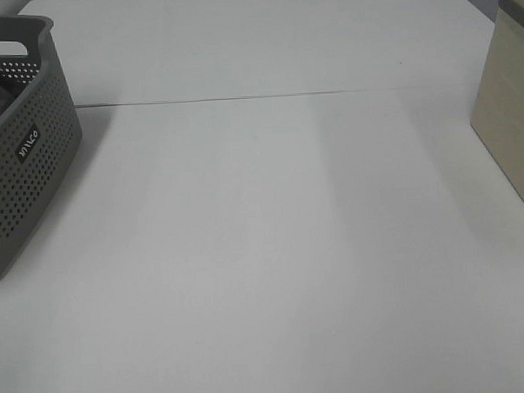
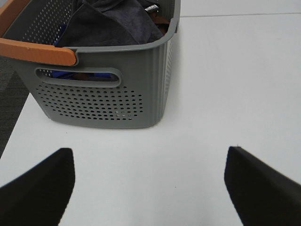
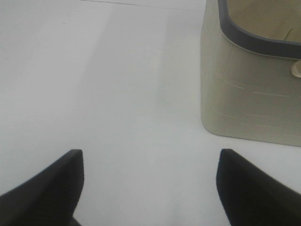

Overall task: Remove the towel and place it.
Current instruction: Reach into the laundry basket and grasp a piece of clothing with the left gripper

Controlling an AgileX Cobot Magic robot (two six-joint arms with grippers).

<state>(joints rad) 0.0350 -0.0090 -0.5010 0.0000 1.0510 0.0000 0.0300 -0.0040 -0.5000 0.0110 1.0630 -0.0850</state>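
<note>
The dark charcoal-grey towel (image 2: 113, 23) lies bunched inside the grey perforated basket (image 2: 103, 101), which has an orange handle (image 2: 37, 51). Blue cloth shows through the basket's handle slot (image 2: 70, 75). The basket also shows at the left edge of the exterior high view (image 1: 22, 181); the towel is barely visible there. My left gripper (image 2: 149, 188) is open and empty, over the table just in front of the basket. My right gripper (image 3: 149, 188) is open and empty, over the table beside the beige bin (image 3: 249, 84). Neither gripper shows in the exterior high view.
The beige bin with a dark grey rim stands at the right edge of the white table (image 1: 264, 249), seen in the exterior high view (image 1: 510, 107). A seam (image 1: 266, 97) crosses the table at the back. Dark floor (image 2: 9, 103) lies beyond the table's edge beside the basket.
</note>
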